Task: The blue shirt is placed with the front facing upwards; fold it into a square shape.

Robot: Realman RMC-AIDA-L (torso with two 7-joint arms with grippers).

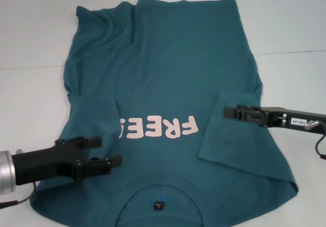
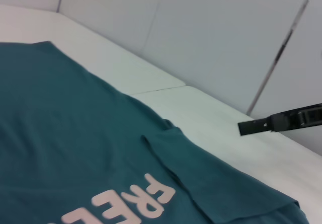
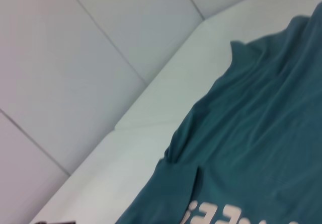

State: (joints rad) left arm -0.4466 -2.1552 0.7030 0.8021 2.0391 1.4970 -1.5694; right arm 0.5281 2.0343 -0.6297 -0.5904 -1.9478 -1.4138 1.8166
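Note:
The blue shirt [image 1: 168, 74] lies flat on the white table with its front up. Its collar and black neck label [image 1: 159, 205] are toward me, and the pink "FREE!" print [image 1: 158, 127] crosses the chest. Both short sleeves are folded inward onto the body: one [image 1: 94, 115] on the left, one [image 1: 234, 140] on the right. My left gripper [image 1: 102, 152] hovers open over the left shoulder area with nothing between its fingers. My right gripper [image 1: 227, 112] is half open over the folded right sleeve's upper edge, holding no cloth. It shows as a black bar [image 2: 244, 128] above the shirt [image 2: 60, 133] in the left wrist view.
The white table [image 1: 35, 43] extends past the shirt on both sides and beyond the hem. A pale panelled wall [image 2: 211, 32] rises behind the table. The right wrist view shows the shirt's [image 3: 261, 123] far corner and the table edge.

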